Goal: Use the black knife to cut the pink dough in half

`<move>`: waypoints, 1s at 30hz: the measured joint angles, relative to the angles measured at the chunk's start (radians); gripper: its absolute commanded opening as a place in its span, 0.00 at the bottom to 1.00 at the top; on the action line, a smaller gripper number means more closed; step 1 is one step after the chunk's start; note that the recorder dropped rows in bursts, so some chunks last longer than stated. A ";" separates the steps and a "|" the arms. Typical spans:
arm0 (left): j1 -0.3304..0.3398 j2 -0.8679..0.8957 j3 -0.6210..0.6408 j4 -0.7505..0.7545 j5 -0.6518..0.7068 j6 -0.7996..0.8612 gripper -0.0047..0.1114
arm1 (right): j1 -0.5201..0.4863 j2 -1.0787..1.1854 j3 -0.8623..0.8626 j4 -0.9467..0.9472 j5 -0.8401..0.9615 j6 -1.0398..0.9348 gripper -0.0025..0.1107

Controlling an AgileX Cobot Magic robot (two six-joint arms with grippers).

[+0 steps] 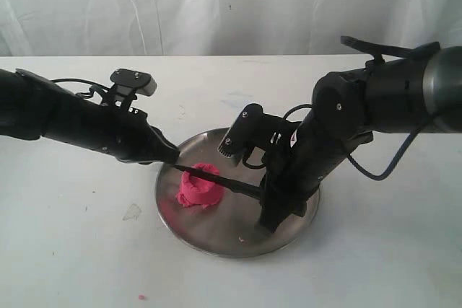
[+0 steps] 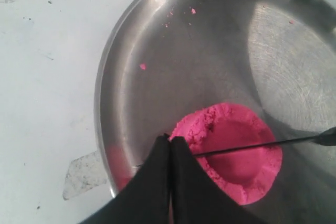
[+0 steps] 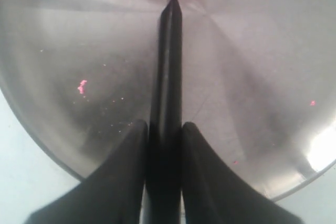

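Observation:
The pink dough (image 1: 196,191) is one dimpled lump on the left part of the round steel plate (image 1: 216,227). The black knife (image 1: 231,184) lies across the top of the lump, blade edge down along its middle. My right gripper (image 1: 266,196) is shut on the knife's handle (image 3: 167,66) over the plate's middle (image 3: 252,77). My left gripper (image 1: 172,156) is shut at the plate's left rim, its tips (image 2: 169,139) next to the dough (image 2: 231,124). The thin blade (image 2: 252,146) runs under one of its fingers, and the knife's point shows just past them.
Pink crumbs (image 2: 142,66) are scattered over the plate (image 2: 157,77). A flat clear scrap (image 1: 132,212) lies on the white table left of the plate, and a pink crumb (image 1: 141,296) lies near the front edge. A white curtain hangs behind the table.

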 measured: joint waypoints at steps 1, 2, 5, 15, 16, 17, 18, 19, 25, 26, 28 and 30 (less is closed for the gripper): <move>0.000 0.008 -0.007 0.000 0.008 0.000 0.04 | 0.000 0.000 0.000 0.000 0.000 0.000 0.02; 0.000 0.015 -0.016 0.000 0.014 0.000 0.04 | 0.000 0.000 0.000 0.000 0.000 0.000 0.02; 0.000 0.035 -0.026 0.000 0.032 0.000 0.04 | 0.000 0.000 0.000 0.000 0.000 0.000 0.02; 0.000 0.061 -0.030 0.000 0.024 0.000 0.04 | 0.000 0.000 0.000 0.000 0.000 0.000 0.02; 0.000 0.062 -0.030 0.000 0.019 0.000 0.04 | 0.000 0.000 0.000 0.000 0.000 0.000 0.02; 0.000 0.064 -0.030 0.000 0.017 0.000 0.04 | 0.000 0.000 0.000 0.000 0.000 0.000 0.02; 0.000 0.064 -0.030 0.000 0.017 0.000 0.04 | 0.000 0.000 0.000 0.000 0.000 0.000 0.02; 0.000 0.066 -0.030 0.000 0.017 0.000 0.04 | 0.000 0.000 0.000 0.000 0.000 0.000 0.02; 0.000 0.068 -0.039 0.000 0.017 0.000 0.04 | 0.000 0.000 0.000 0.000 0.000 0.000 0.02; 0.000 0.068 -0.045 0.000 0.021 0.000 0.04 | 0.000 0.000 0.000 0.000 0.000 0.000 0.02; 0.000 0.068 -0.060 0.000 0.040 0.000 0.04 | 0.000 0.000 0.000 0.000 0.000 0.000 0.02; 0.000 0.068 -0.070 0.000 0.055 0.000 0.04 | 0.000 0.000 0.000 0.000 0.000 0.000 0.02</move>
